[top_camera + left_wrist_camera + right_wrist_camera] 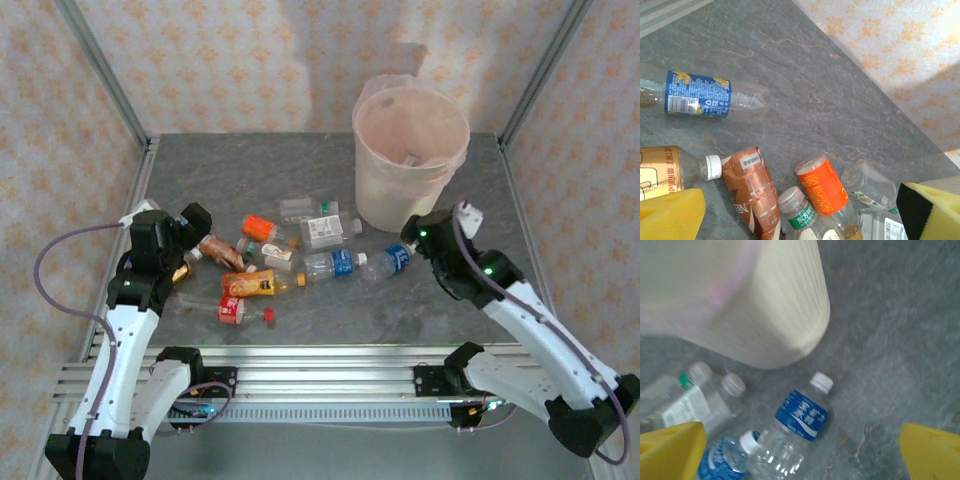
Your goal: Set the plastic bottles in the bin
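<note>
The plastic bottles (300, 262) lie on their sides in a crowded heap mid-tabletop (330, 320), many touching, with the bin (385, 195) standing just behind the heap's right end. The likely trouble comes from that crowding. Fingers closing on one bottle could shove or roll its neighbours, and a smooth round bottle may squirt out of a pinch taken off-centre. The bin's wall is also close to the right arm, so a careless lift could knock it or snag its liner. A blue-labelled bottle (801, 415) lies well below the right end effector (801, 450), in line with the gap between its pads. A crumpled brown bottle (755, 190) and an orange-labelled one (822, 185) lie beneath the left end effector (800, 215). Both end effectors are spread wide and hold nothing.
</note>
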### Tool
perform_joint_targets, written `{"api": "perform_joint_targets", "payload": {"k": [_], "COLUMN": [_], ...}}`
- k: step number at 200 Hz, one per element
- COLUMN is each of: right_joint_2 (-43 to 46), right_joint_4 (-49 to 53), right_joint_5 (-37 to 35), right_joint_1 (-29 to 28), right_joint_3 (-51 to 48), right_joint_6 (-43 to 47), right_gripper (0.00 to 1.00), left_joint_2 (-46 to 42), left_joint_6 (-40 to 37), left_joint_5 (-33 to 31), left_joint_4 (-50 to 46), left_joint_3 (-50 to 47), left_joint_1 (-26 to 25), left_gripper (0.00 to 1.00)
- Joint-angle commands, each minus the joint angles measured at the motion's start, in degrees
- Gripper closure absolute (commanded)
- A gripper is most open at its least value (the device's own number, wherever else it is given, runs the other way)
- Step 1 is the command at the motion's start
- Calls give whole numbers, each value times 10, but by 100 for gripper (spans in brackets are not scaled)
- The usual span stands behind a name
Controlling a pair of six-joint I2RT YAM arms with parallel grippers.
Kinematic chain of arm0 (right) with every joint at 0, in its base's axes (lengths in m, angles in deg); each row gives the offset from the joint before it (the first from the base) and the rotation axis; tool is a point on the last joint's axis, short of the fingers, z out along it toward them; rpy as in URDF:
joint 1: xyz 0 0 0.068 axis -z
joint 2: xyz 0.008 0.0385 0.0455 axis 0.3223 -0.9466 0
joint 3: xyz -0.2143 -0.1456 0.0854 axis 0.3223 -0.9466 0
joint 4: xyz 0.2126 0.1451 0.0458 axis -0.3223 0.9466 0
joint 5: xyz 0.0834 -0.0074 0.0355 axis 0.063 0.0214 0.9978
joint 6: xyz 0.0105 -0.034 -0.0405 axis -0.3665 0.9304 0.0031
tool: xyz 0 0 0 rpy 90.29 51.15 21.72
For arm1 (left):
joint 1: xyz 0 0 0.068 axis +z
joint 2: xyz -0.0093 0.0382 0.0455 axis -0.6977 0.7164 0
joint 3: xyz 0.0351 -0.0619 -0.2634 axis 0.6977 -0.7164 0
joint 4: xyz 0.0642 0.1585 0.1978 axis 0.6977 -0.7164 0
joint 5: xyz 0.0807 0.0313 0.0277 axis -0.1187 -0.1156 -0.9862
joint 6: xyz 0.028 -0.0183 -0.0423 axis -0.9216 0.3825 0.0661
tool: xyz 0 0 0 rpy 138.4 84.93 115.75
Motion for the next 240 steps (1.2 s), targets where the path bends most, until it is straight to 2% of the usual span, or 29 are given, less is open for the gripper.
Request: {"api": "perform_joint_targets", "payload": {"k": [1, 37, 103, 159, 240], "right_joint_2": [-17, -59, -163, -222, -285], "right_joint_4": [-60, -121, -182, -205, -220], "right_joint_5": [24, 59, 103, 109, 101], "right_joint_1": [-12, -13, -13, -13, -6], "right_joint_3": [-50, -91, -86, -94, -96], "right_joint_6": [-66, -82, -108, -132, -105], "right_gripper": [1, 1, 1, 1, 1], "left_joint_2": [0, 3, 12, 20, 29], "left_joint_6": [6, 8, 13, 11, 4], "left_joint_5": [13, 13, 22, 22, 19], "left_joint_4": [20, 21, 29, 30, 29], "left_joint_3": [-6, -8, -17, -21, -18], "left_joint_1": [4, 3, 3, 3, 3], "left_gripper": [0, 0, 0, 0, 0]}}
